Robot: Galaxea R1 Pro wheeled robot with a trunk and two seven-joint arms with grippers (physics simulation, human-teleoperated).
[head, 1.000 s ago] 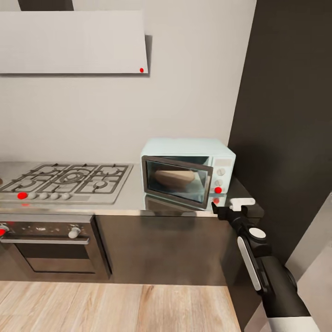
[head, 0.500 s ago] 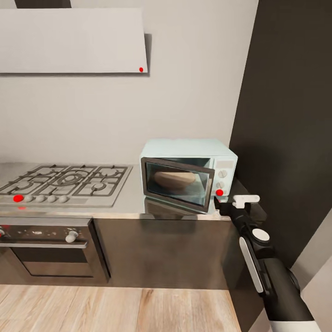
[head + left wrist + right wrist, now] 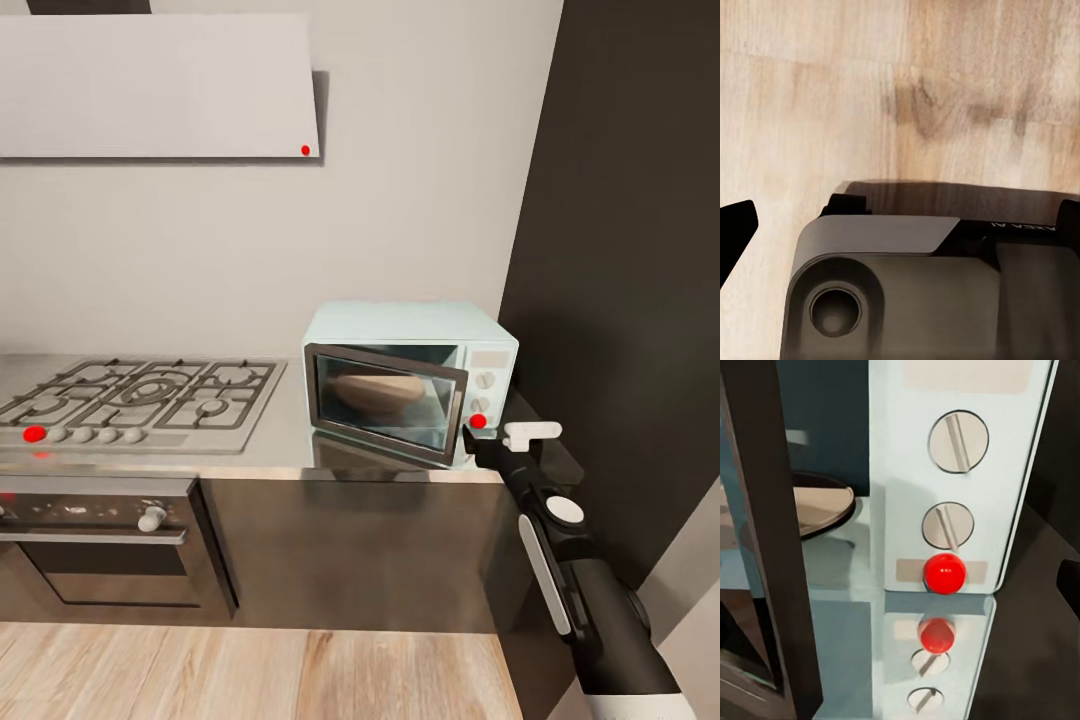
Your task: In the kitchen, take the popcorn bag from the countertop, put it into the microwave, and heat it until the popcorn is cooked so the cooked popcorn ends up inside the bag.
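Note:
The pale mint-blue microwave (image 3: 410, 340) stands on the grey countertop (image 3: 270, 445) against the dark tall cabinet. Its dark glass door (image 3: 385, 400) is ajar, its right edge swung slightly outward. Through the glass I see the tan popcorn bag (image 3: 378, 393) inside, and in the right wrist view it lies on the dark turntable (image 3: 817, 506). My right gripper (image 3: 500, 437) hovers open just below the control panel, close to the red button (image 3: 944, 573), holding nothing. In the left wrist view, one dark fingertip (image 3: 735, 232) of my left gripper hangs over the wood floor.
A gas hob (image 3: 140, 395) lies left of the microwave, with a built-in oven (image 3: 100, 540) under it and a hood (image 3: 160, 90) above. The dark tall cabinet (image 3: 630, 300) closes off the right. Two round knobs (image 3: 958, 442) sit above the red button. The light wood floor (image 3: 250, 675) lies in front.
The whole picture has shifted a little, so the camera moved. My right gripper has crept slightly closer to the microwave's red button. Door and bag stand as before.

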